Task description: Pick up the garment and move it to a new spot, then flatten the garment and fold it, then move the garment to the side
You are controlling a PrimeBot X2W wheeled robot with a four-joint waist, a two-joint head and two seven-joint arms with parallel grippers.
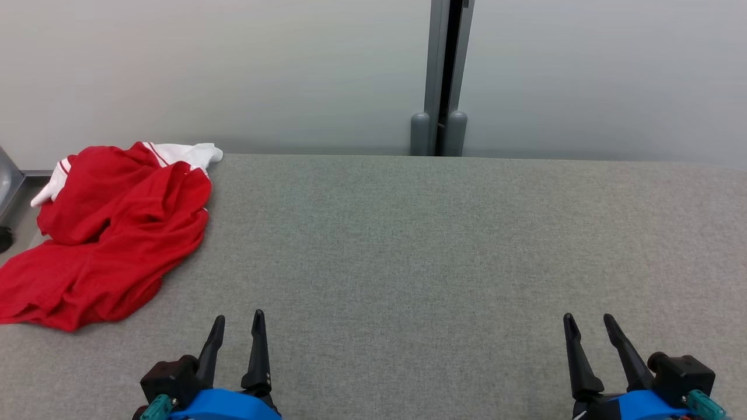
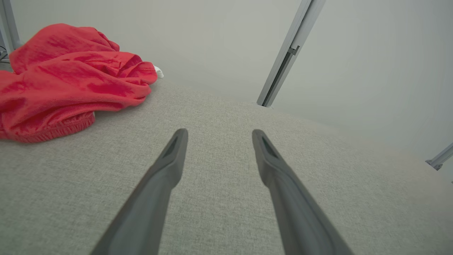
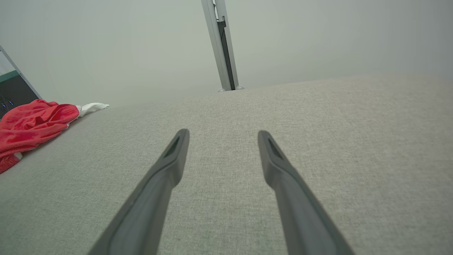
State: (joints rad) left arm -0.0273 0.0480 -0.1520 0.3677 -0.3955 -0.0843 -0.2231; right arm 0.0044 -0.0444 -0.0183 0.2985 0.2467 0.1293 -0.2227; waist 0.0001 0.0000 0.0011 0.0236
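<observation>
Leftmost, the red garment [image 1: 111, 233] lies in a crumpled heap at the counter's [image 1: 408, 245] left edge, toward the far side, with white trim [image 1: 187, 153] showing at its top. It looks soft, light and limp, so it will likely sag and bunch when lifted. A pinch on a raised fold or on the ribbed hem [image 2: 60, 129] nearest the robot seems the surest hold, since flat cloth gives the fingers little to bite. Next, the left gripper [image 1: 238, 318] hovers near the counter's front, its 2 fingers apart and holding nothing, near the heap but not touching it. Behind the counter's middle stands a grey post [image 1: 446, 76]. Rightmost, the right gripper [image 1: 588, 318] has its 2 fingers spread too, empty, well apart from the garment.
</observation>
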